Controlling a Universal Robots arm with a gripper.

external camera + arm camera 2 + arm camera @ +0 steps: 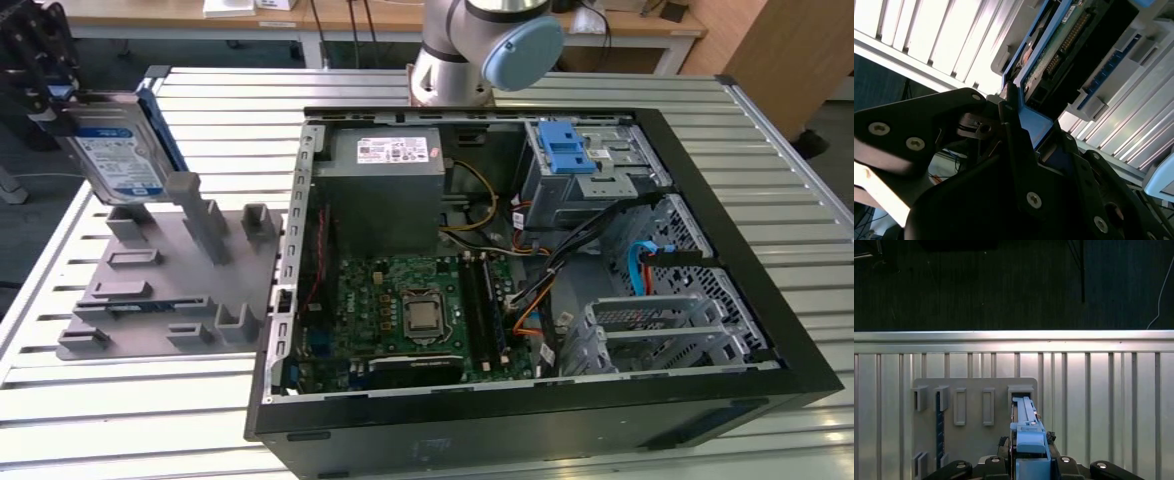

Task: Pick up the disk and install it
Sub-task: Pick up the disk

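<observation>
**Silver disk clamped in my gripper**

The slatted aluminium table carries the open black computer case and, at the exterior view's left, a grey holder fixture. The disk stands on edge and tilted over that fixture, well apart from the case's drive cage. I cannot tell whether its lower end sits in a slot. My fingers are closed on its blue side rail.
</observation>
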